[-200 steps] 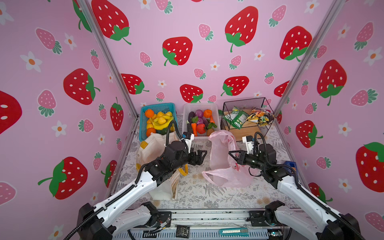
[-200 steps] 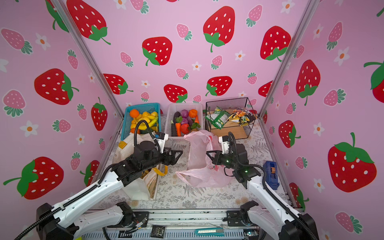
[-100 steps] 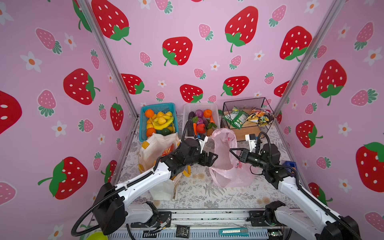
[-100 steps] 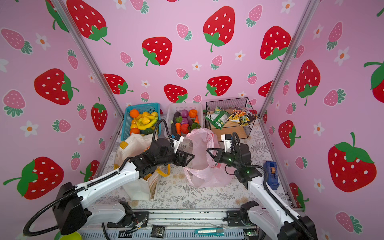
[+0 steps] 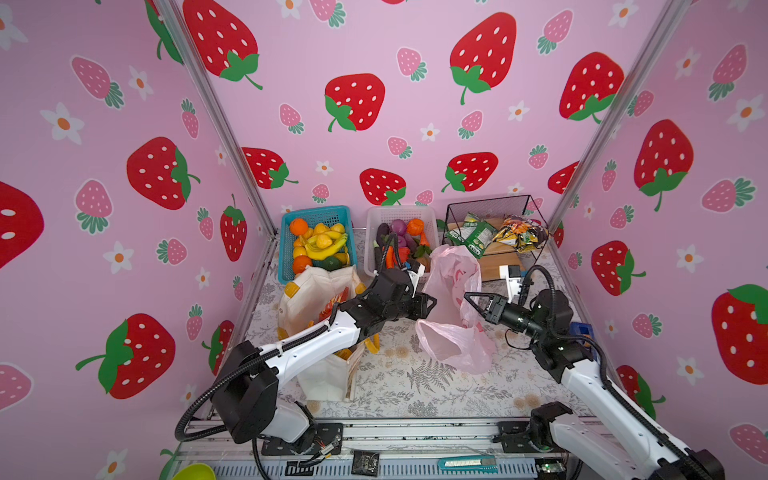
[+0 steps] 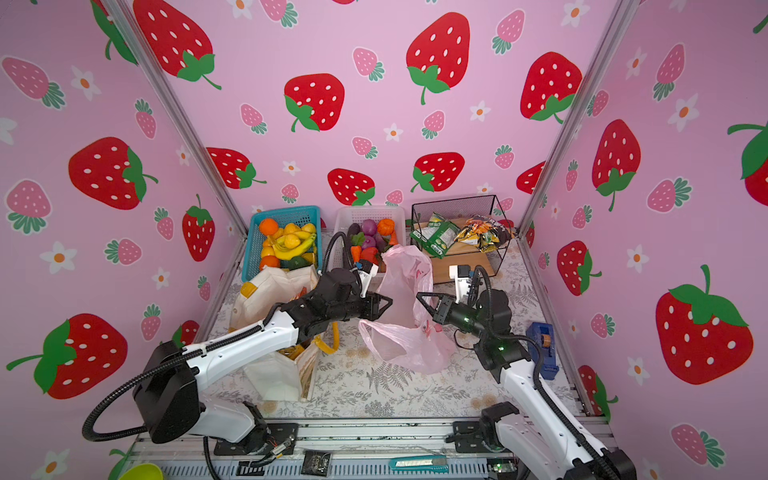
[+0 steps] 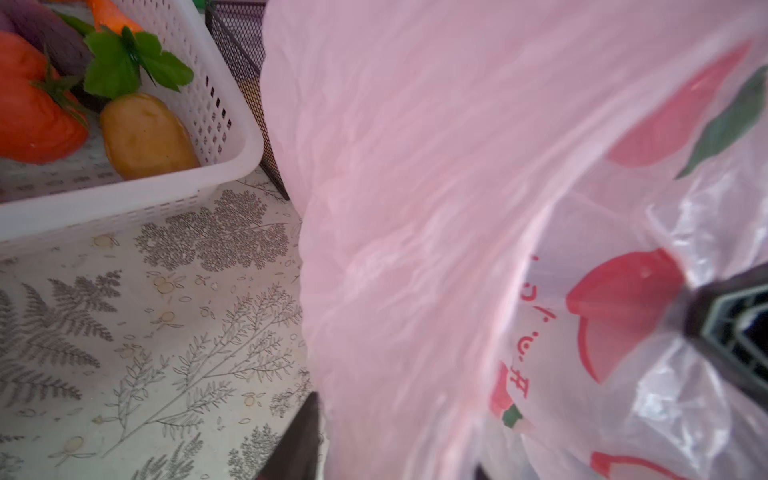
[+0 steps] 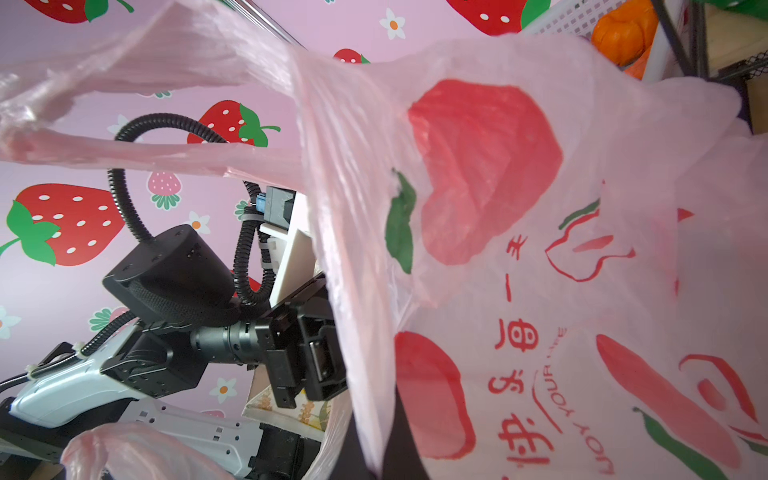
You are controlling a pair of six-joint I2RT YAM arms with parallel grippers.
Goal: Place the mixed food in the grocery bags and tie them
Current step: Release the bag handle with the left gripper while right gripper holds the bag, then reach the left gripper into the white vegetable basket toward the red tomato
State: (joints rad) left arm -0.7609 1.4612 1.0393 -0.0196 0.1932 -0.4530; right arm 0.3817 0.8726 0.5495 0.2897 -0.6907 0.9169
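Table (image 5: pixel 415 386), seen from its front edge. A cream tote (image 5: pixel 316 291) slumps at the left. The pink bag (image 5: pixel 453 345) is in the middle, its long axis running back to front: the upper part is raised and the open end lies on the table nearer the front. Just behind the bag stand the white basket (image 5: pixel 401 212) of vegetables (image 5: pixel 399 241) and the wire basket (image 5: pixel 486 208) of packets (image 5: pixel 519 237). The bag hangs between the two grippers. The right gripper (image 5: pixel 467 296) is closed, pinching a gather of film on the bag's right side. The left gripper (image 5: pixel 431 302) meets the bag's left edge with film running between its fingers; whether they clamp it cannot be told. The vegetables lie just beyond the left gripper, so that arm is probably better placed to fetch them.
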